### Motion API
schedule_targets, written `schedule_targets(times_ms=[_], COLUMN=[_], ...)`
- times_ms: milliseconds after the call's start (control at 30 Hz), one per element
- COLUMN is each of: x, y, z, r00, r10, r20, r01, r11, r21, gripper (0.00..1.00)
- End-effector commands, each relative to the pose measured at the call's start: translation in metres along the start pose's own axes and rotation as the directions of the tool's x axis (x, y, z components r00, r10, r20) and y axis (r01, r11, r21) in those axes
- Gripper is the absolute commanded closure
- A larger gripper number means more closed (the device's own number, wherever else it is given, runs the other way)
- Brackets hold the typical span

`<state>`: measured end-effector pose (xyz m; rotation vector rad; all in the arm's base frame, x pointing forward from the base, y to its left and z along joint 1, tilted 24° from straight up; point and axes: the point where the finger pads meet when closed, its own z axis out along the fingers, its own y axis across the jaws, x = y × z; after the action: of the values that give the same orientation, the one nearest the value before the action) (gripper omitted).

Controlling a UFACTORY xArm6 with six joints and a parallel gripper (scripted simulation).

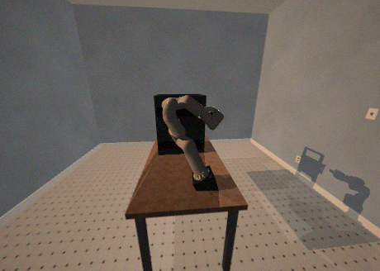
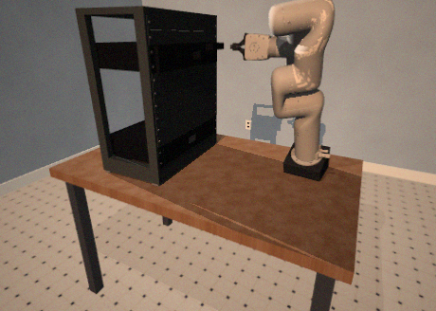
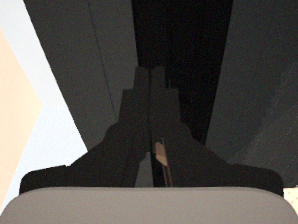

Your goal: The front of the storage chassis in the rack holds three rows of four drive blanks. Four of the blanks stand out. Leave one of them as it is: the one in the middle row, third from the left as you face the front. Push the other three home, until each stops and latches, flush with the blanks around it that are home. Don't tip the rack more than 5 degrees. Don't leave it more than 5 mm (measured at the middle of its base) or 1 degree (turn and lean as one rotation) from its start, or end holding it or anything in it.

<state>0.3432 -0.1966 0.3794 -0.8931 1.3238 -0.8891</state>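
Blanks ahead: one drive blank (image 2: 219,45) juts from the rack (image 2: 147,92) front, high up, just short of my gripper (image 2: 235,46). My fingers are clenched together on nothing and touch nothing. An off-centre or heavy shove could slide or tip that rack on the table (image 2: 265,206).

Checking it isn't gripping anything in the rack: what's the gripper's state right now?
Gripper: closed, fingers pressed together, holding nothing; it sits just off the rack front.
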Motion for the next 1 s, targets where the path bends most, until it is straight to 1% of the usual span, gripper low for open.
schedule_targets(times_ms=[0, 200, 367, 967], x=[0.0, 0.0, 0.0, 0.0], y=[-0.001, -0.001, -0.001, -0.002], z=[0.014, 0.045, 0.05, 0.053], r00=[1.0, 1.0, 1.0, 1.0], r10=[-0.003, -0.003, -0.003, -0.003], r20=[0.001, 0.001, 0.001, 0.001], r01=[0.003, 0.003, 0.003, 0.003], r11=[1.0, 1.0, 1.0, 1.0], r21=[0.001, 0.001, 0.001, 0.001], gripper=[1.0, 1.0, 1.0, 1.0])
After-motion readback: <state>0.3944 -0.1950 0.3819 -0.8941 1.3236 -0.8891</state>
